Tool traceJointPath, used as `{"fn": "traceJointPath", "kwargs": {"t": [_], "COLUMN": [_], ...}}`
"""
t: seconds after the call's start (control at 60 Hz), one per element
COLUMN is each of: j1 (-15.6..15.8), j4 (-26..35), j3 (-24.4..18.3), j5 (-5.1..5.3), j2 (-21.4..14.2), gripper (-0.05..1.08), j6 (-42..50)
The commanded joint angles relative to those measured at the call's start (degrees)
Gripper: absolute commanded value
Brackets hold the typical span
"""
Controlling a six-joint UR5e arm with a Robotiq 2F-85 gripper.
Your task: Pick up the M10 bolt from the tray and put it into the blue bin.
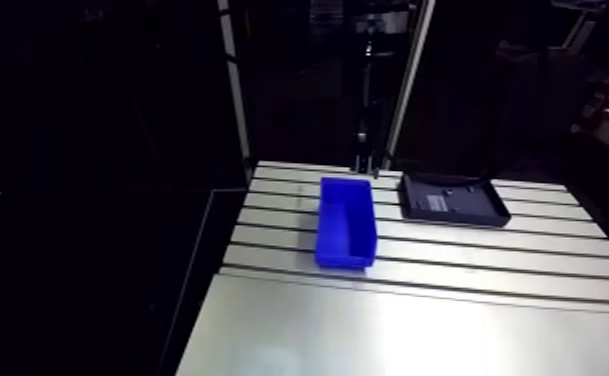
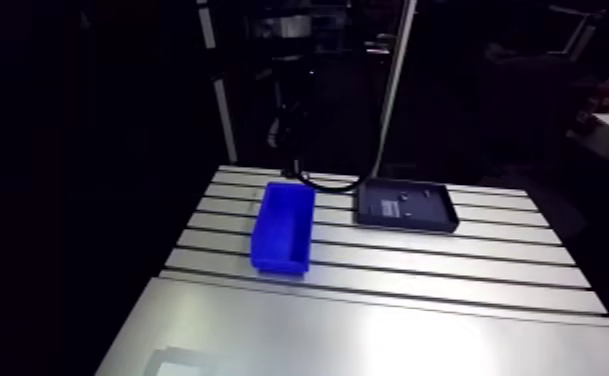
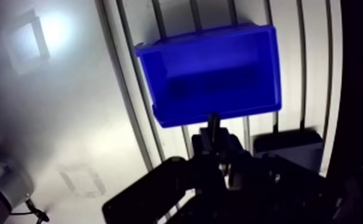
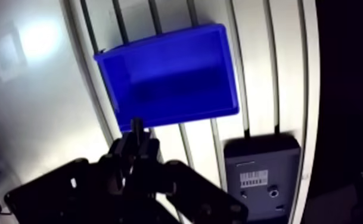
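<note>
Surface [image 3: 70, 113]: slotted, with bare plate at the far left.
Bin [image 3: 219, 113]: blue and open-topped, at 12 o'clock from the gripper. Its long axis runs 9-to-3 across the gripper's heading and across the slots. Nothing can be made out inside it.
Gripper [image 3: 216, 142]: fingers drawn close together on a thin dark rod, which I take to be the bolt. Nothing else is in its hold.
Bolt [image 3: 213, 124]: sticks out past the fingertips with its long axis pointing to 12 o'clock. Its tip shows just short of the bin's near wall.
Tray [image 4: 260, 156]: dark, at about 3 o'clock from the gripper and at about 5 o'clock from the bin, a little apart from it. A label and two small holes show on it, but no bolt.
Key relation: the bin's mouth lies straight ahead of the held bolt, not under it.
Likely next move: carry the bolt toward 12 o'clock past the near wall, then let go over the mouth.
</note>
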Motion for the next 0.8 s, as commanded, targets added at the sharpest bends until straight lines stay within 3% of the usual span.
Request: {"fn": "traceJointPath", "kwargs": {"t": [0.017,0.417,0.583,0.8], "j1": [0.12,0.12,0.38,0.65], "j4": [-2.42,-9.05,-10.55,-12.29], "j3": [2.03,7.31,7.88,8.25], "j5": [0.02,0.45,1.23,1.50], "j2": [0.48,1.71,3.28,4.85], "gripper": [1.01,1.01,1.01,1.01], "j6": [0.17,0.34,0.69,0.96]}}
